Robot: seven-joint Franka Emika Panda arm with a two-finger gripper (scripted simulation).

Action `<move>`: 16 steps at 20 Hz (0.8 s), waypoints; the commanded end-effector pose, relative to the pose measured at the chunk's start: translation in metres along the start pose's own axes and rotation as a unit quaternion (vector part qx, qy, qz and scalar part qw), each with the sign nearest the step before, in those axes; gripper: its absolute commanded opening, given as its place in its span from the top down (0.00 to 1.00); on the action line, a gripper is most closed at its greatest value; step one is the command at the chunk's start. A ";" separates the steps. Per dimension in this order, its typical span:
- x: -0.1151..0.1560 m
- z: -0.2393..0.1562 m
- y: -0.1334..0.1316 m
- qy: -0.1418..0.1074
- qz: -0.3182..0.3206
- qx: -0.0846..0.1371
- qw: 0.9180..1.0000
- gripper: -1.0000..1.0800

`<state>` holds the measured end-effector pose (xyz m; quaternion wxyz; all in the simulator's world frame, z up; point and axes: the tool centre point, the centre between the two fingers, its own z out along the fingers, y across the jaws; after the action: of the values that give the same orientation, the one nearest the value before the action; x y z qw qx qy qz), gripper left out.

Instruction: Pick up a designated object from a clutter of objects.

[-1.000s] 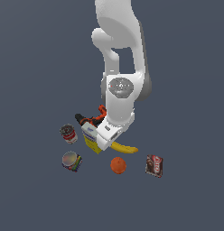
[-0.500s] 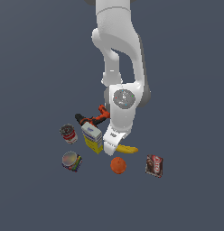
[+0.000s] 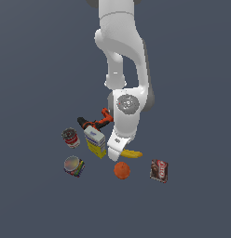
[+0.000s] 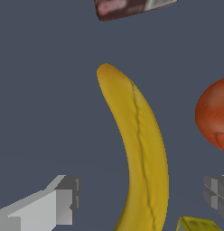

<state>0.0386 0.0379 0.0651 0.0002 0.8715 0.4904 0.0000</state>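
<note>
1. In the exterior view the arm hides most of the banana [image 3: 132,154], low centre; only its right end shows.
2. The wrist view crops the orange [image 4: 214,115], packet [image 4: 132,7] and box [image 4: 199,224].
3. The pincer [image 4: 141,198] is released, fingers [image 4: 55,198] straddling the banana with bare worktop [image 4: 46,99] beside.
4. The pincer sits lower than a second ago.

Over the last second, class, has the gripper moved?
Yes. The gripper has come down toward the banana, judged against the box beside it.
</note>
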 end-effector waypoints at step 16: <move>0.000 0.046 -0.001 0.000 -0.002 0.000 1.000 1.00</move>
<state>0.0388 0.0376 0.0199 0.0006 0.8705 0.4922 0.0006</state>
